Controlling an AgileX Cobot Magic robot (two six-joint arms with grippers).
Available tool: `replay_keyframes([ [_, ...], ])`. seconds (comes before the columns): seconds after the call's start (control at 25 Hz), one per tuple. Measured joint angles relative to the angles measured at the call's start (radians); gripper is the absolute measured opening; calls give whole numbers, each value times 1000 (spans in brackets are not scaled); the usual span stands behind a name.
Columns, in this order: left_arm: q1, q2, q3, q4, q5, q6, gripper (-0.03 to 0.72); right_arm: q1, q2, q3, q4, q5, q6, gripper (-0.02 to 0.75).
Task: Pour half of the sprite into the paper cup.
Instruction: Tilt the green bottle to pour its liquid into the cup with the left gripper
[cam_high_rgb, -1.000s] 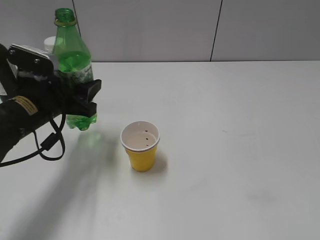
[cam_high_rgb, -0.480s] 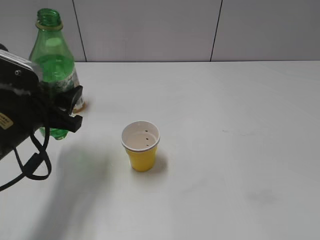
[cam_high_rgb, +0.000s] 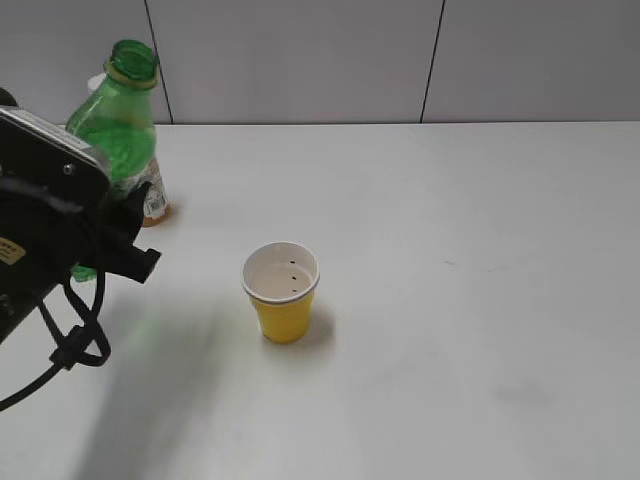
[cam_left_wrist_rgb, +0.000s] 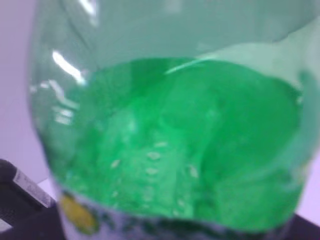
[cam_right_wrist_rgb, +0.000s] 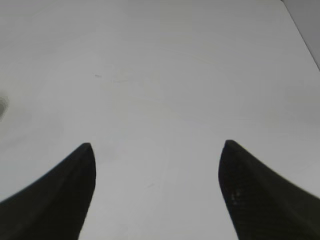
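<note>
The sprite (cam_high_rgb: 115, 125), a capless green bottle with a yellowish neck ring, is at the far left of the exterior view, tilted with its mouth leaning right. My left gripper (cam_high_rgb: 120, 235) is shut on its lower body; the arm hides part of the bottle's base. In the left wrist view the sprite (cam_left_wrist_rgb: 170, 130) fills the frame, with green liquid and part of its label at the bottom. The yellow paper cup (cam_high_rgb: 283, 293) stands upright to the right of the bottle, well apart from it. My right gripper (cam_right_wrist_rgb: 157, 150) is open and empty over bare table; it is out of the exterior view.
An orange juice bottle (cam_high_rgb: 152, 202) with a white cap stands behind the sprite at the back left. The white table (cam_high_rgb: 450, 250) stretches to the right of the cup. A grey wall runs along the back edge.
My left gripper moved left with the sprite, away from the cup, and rose slightly. The bottle now tilts with its mouth toward the right. The cup has not moved.
</note>
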Motion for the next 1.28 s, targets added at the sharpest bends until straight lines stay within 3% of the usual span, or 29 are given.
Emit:
replay_keyframes([
  [0.4,-3,2,0,-12,-8,242,456,0,0,0,0,0,0,574],
  [1.28,-27,84,-2,-74,-87,486,455,0,0,0,0,0,0,573],
])
